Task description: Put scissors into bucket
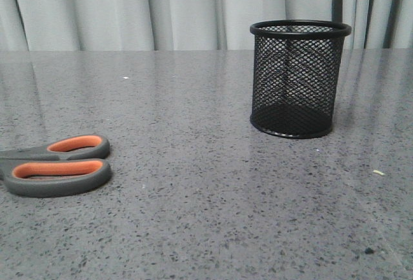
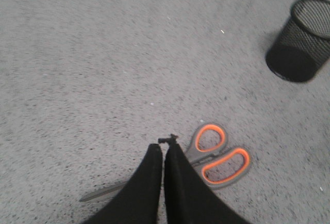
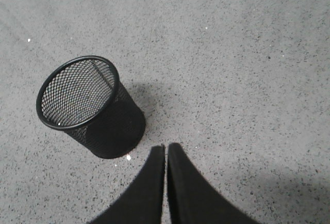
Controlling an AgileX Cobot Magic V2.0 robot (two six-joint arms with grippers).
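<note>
Scissors (image 2: 206, 162) lie flat on counter (image 1: 206, 215) at robot's left, well apart from upright bucket (image 1: 300, 80); L pincer (image 2: 164, 149), tips together, hovers above blade shank, long axis crosswise; R pincer (image 3: 166, 149) together, near bucket.

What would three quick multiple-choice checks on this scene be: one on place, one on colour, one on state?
1. In the front view, the scissors lie:
A. inside the bucket
B. flat on the table, left of the bucket
C. leaning on the bucket

2. The loop lining is:
A. orange
B. blue
C. white

3. The bucket is:
A. tipped over
B. upright and holding scissors
C. upright and empty

Answers: 1 B, handles rest on the table at the left edge. 2 A, orange rings show. 3 C, rim up, mesh shows nothing inside.
</note>
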